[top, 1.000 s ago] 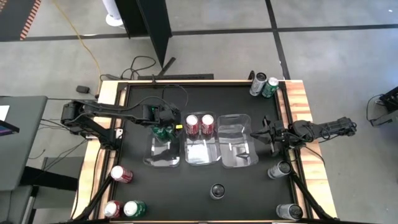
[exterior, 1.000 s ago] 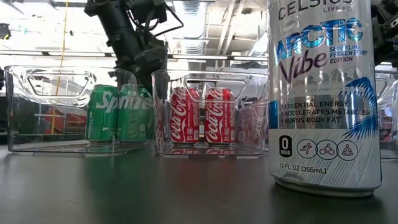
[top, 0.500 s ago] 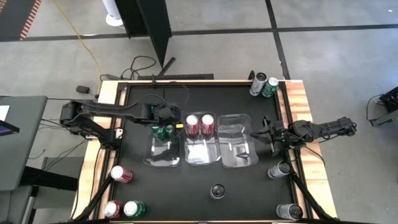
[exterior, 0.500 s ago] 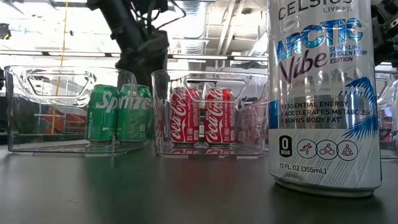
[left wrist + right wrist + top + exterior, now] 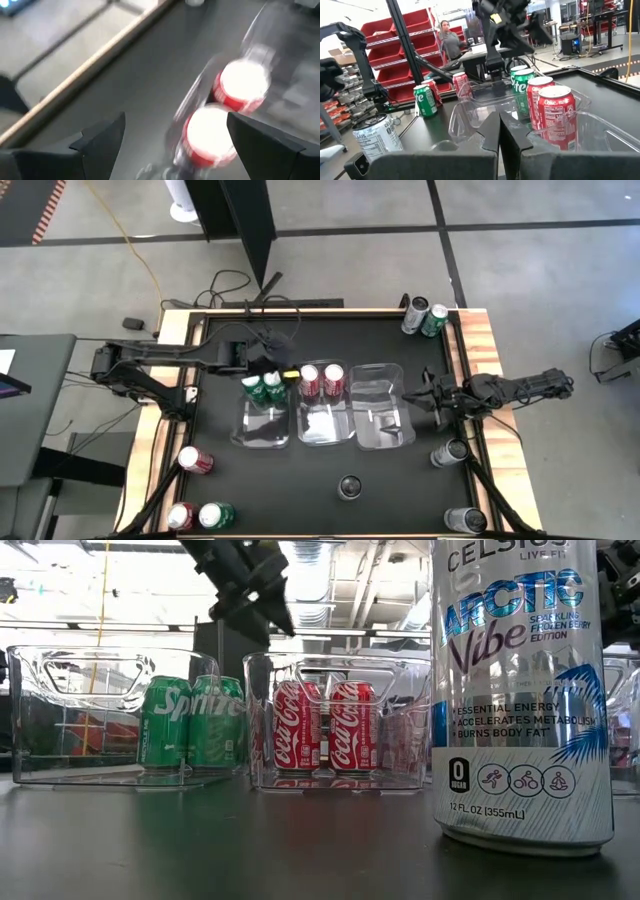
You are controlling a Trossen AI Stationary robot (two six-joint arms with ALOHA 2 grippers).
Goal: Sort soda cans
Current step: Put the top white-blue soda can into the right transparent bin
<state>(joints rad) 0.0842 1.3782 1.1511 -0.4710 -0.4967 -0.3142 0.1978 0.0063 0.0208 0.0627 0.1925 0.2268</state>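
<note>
Two green cans point(image 5: 262, 387) stand upright in the left clear tray point(image 5: 262, 430), and also show in the low view point(image 5: 190, 722). Two red cans point(image 5: 321, 379) stand in the middle tray point(image 5: 325, 428). My left gripper point(image 5: 270, 368) is open and empty. It hangs above the far end of the left tray, well over the can tops point(image 5: 262, 590). Its wrist view looks down on the red cans point(image 5: 225, 110). My right gripper point(image 5: 410, 394) is shut and empty beside the right tray point(image 5: 385, 425), as its own wrist view shows point(image 5: 499, 131).
A tall silver can point(image 5: 349, 486) stands near the front middle, close before the low camera point(image 5: 520, 690). A silver can point(image 5: 414, 313) and a green can point(image 5: 434, 320) stand at the far right corner. Two silver cans point(image 5: 450, 452) stand at the right edge. Two red cans point(image 5: 195, 461) and one green can point(image 5: 216, 515) stand front left.
My left gripper has gone up from just over the two green cans and drawn back a little toward the table's far left. Both can tops now show from above. The green cans stay upright in the left tray.
</note>
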